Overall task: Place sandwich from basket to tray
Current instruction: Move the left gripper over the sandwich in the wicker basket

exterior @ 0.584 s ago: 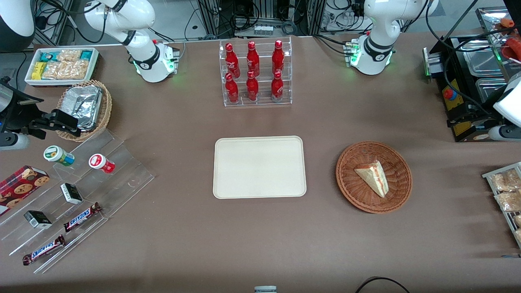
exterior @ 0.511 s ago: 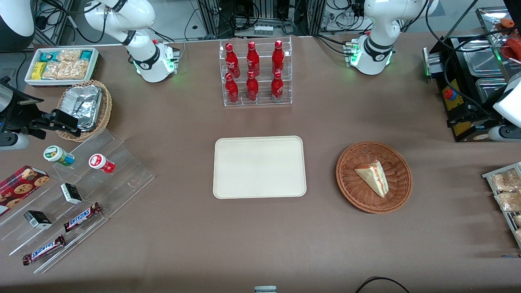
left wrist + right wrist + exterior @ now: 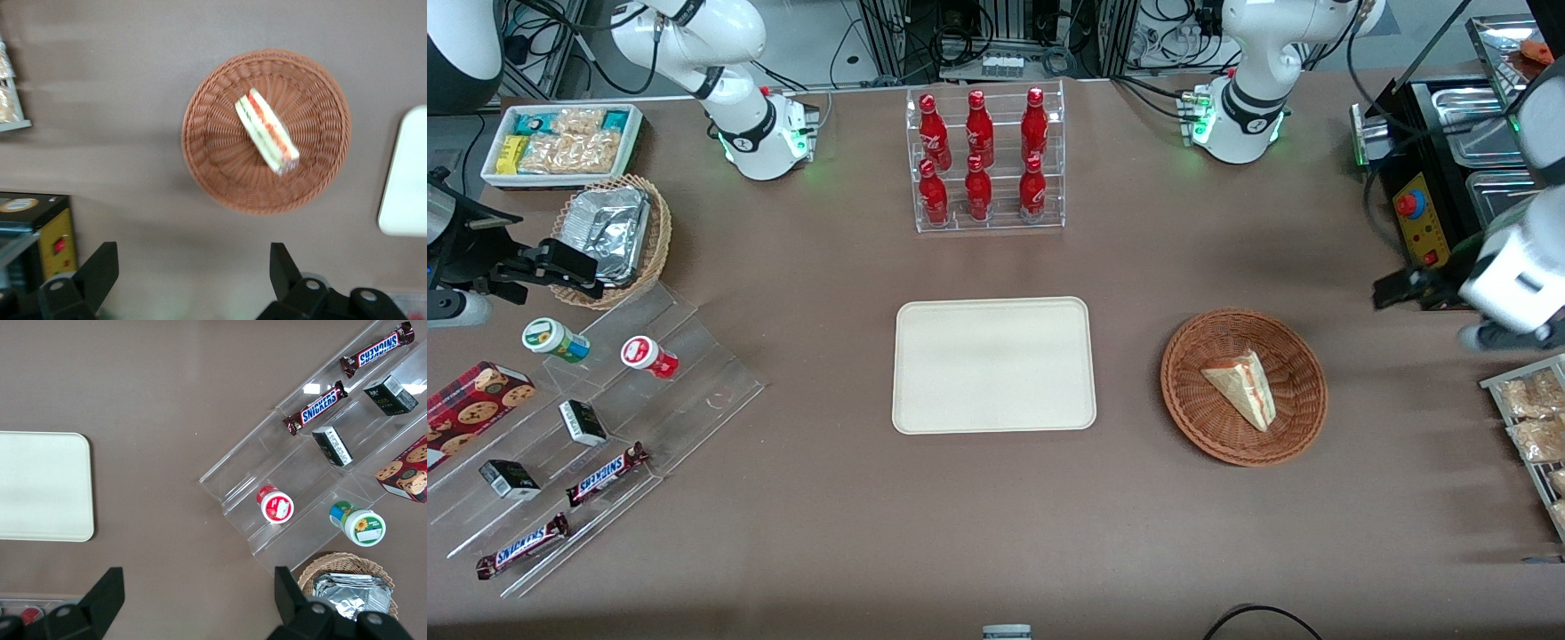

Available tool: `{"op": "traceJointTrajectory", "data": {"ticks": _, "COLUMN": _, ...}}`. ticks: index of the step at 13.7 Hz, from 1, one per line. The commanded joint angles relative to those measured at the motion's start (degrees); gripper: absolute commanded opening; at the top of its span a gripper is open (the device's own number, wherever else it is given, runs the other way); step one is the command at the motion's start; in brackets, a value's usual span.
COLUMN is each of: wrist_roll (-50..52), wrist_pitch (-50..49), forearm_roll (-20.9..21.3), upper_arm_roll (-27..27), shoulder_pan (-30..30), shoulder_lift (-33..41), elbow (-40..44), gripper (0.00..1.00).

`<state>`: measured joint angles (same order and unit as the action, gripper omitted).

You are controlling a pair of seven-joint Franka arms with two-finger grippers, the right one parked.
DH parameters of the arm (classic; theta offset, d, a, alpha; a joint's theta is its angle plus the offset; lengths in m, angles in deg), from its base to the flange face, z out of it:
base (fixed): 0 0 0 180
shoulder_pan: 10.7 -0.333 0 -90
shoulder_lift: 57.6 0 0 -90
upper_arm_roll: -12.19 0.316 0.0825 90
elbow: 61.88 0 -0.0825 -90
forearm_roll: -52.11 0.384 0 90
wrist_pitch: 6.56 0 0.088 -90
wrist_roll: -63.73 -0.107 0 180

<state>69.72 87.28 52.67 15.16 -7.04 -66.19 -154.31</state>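
The sandwich (image 3: 1243, 388), a white bread wedge with red and green filling, lies in the reddish-brown wicker basket (image 3: 1199, 418). The cream-white tray (image 3: 993, 364) lies flat beside the basket, toward the parked arm's end, with nothing on it. My left gripper (image 3: 1394, 291) hangs above the table beside the basket, toward the working arm's end and a little farther from the front camera. In the left wrist view the gripper (image 3: 193, 267) is open and empty, with the sandwich (image 3: 267, 131), the basket (image 3: 213, 160) and a tray corner (image 3: 407, 180) below it.
A clear rack of red bottles (image 3: 984, 160) stands farther from the front camera than the tray. A black control box (image 3: 1418, 213) and a wire rack of snack packets (image 3: 1529, 418) sit at the working arm's end. Acrylic steps with snacks (image 3: 596, 418) lie toward the parked arm's end.
My left arm has swung in from the working arm's table end toward the basket, so its gripper now shows in the front view. Sandwich, basket and tray have not moved.
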Motion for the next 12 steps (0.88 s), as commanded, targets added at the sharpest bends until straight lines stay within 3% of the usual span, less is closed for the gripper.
{"op": "traceJointTrajectory", "data": {"ticks": 1, "wrist_roll": 9.1, "wrist_pitch": 7.1, "forearm_roll": 0.4, "upper_arm_roll": 0.3, "shoulder_pan": 1.6, "shoulder_lift": -2.4, "elbow": -3.7, "gripper": 1.00}}
{"op": "traceJointTrajectory", "data": {"ticks": 7, "wrist_roll": 31.4, "wrist_pitch": 25.9, "forearm_roll": 0.7, "upper_arm_roll": 0.3, "shoulder_pan": 5.0, "shoulder_lift": -5.9, "elbow": -14.9, "gripper": 1.00}}
{"op": "traceJointTrajectory", "data": {"ticks": 12, "wrist_roll": 38.3, "wrist_pitch": 35.6, "forearm_roll": 0.7, "upper_arm_roll": 0.3, "shoulder_pan": 8.3, "shoulder_lift": -5.9, "elbow": -23.5, "gripper": 1.00}}
